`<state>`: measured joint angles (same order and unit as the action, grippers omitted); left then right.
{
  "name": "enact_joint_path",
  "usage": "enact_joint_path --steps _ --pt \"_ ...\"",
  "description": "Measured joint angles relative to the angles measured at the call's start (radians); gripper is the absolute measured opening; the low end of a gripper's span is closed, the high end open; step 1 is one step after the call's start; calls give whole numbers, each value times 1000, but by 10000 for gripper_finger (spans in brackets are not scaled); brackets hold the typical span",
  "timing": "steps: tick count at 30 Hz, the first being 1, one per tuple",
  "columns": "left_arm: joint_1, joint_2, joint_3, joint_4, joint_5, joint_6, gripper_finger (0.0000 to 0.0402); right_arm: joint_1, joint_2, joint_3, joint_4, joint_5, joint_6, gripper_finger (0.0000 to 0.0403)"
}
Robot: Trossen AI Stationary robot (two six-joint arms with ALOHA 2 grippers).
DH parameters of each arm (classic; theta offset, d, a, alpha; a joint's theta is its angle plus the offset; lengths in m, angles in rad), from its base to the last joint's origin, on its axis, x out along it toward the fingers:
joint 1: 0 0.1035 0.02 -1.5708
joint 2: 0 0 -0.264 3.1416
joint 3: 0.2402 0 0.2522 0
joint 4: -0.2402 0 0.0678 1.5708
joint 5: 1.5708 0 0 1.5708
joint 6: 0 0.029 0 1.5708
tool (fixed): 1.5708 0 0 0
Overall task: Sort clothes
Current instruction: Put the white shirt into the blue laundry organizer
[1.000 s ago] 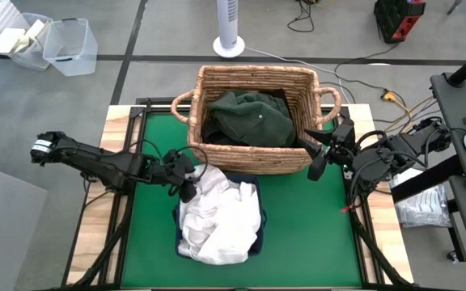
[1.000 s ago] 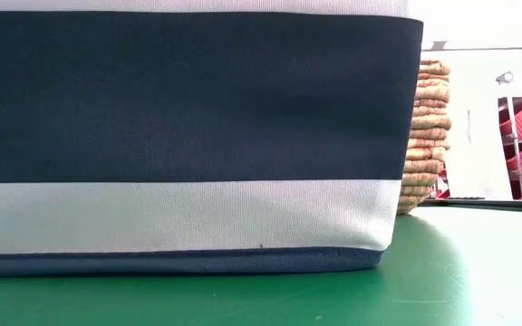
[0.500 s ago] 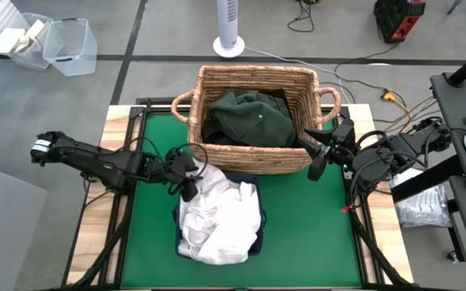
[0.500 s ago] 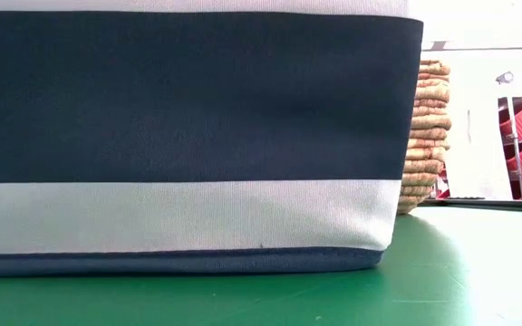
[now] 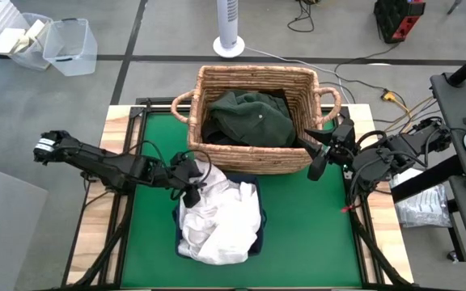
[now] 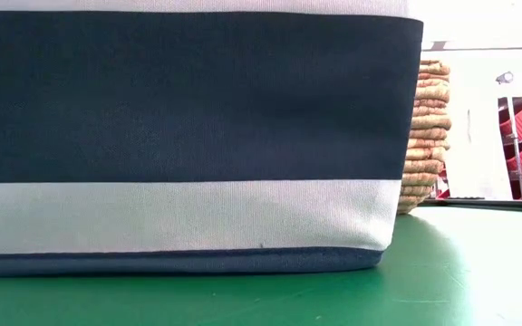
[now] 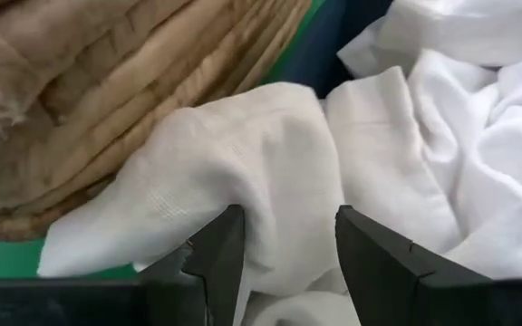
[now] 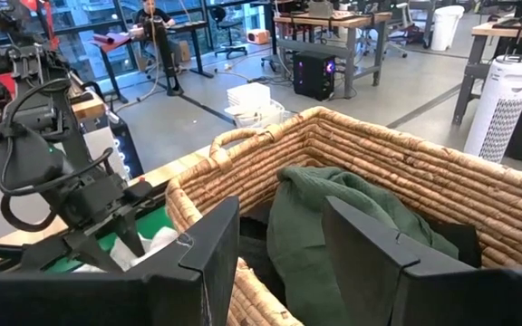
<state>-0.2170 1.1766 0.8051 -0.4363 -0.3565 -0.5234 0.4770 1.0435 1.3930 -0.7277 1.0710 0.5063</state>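
Note:
A heap of white clothes (image 5: pixel 221 218) fills the navy bin (image 5: pixel 258 217) at the table's middle, near side. The bin's striped wall (image 6: pixel 188 100) fills the low view. Behind it stands the wicker basket (image 5: pixel 253 77), holding a dark green garment (image 5: pixel 249 117) on top of dark cloth (image 8: pixel 465 240). My left gripper (image 5: pixel 191 187) is at the heap's far left corner, open, with a fold of white cloth (image 7: pixel 279 181) between its fingers. My right gripper (image 5: pixel 320 153) hangs open and holds nothing, by the basket's right wall, pointing across at the green garment (image 8: pixel 333 217). My left gripper (image 7: pixel 288 263) comes slanting down from the table's left, with a finger (image 7: pixel 216 258) on either side of a fold of white cloth at the heap's far left corner. Whether the fingers touch the cloth I cannot tell. A flap (image 7: pixel 152 208) of the cloth hangs out toward the basket's wall.
The basket's near wall (image 7: pixel 89 100) stands close beside my left gripper. Bare green mat (image 5: pixel 148 242) lies left of the bin and more (image 5: pixel 314 234) right of it. Beyond the table are a fan's foot (image 5: pixel 228 44) and plastic boxes (image 5: pixel 69 47) on the floor.
My left gripper has crept a little toward the table's right, closer onto the white heap, its fingers as wide apart as before. The white clothes have kept their shape.

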Motion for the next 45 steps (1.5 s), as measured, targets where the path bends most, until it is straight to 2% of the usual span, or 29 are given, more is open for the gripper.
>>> enact_joint_path --steps 6,9,13,17,19,21,25,29,32,35,38,41,45 --pt "-28 2 0 14 1 6 140 0 0 0 0 0 7 150" --pt "-50 2 0 12 11 24 98 0 0 0 0 0 8 150" --pt "-83 2 -1 9 45 31 15 0 0 0 1 0 10 150" --pt "-103 4 -2 12 71 26 4 0 6 0 3 1 10 150" --pt "-105 12 -2 21 121 25 1 0 14 0 4 5 10 150" --pt "-110 19 -2 21 164 18 1 0 20 0 4 6 10 150" --pt "-115 12 64 -32 132 10 0 0 32 0 5 6 20 150" --pt "-114 8 176 -282 -130 -40 0 0 45 0 6 6 27 150" --pt "-106 8 230 -425 -251 -66 8 0 52 0 7 6 28 150" --pt "-97 2 226 -471 -251 -81 27 0 55 0 7 5 35 150" --pt "-97 -13 185 -459 -195 -99 57 0 56 0 7 5 36 150" --pt "-103 -19 125 -398 -155 -114 93 0 59 0 7 4 36 150" --pt "-103 -31 61 -274 -154 -152 139 0 59 0 7 -2 36 150"
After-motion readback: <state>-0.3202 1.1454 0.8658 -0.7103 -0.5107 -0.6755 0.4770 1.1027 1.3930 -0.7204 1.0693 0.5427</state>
